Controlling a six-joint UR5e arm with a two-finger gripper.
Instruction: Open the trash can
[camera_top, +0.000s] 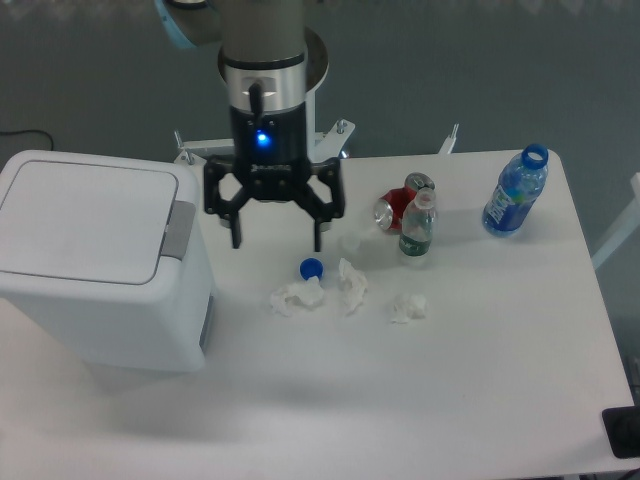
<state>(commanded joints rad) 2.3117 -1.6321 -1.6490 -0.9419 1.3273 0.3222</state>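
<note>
Camera view from above shows the gripper (277, 243) hanging over the table (480, 380) with its two black fingers (236, 238) spread wide and nothing between them, tilted off straight down. That released, tilted stance suits pressing rather than grasping, I judge. Just to its left stands the trash can (95, 265), at the table's left edge, its flat lid (85, 218) down and shut. The grey push-button tab (179, 229) sits on the rim facing the gripper, near it but apart. Nearer the camera lie a blue bottle cap (311, 268) and crumpled tissues (297, 296). To the right are a small bottle (418, 225), a red can (397, 208) on its side and a blue bottle (515, 193), well clear of the bin.
</note>
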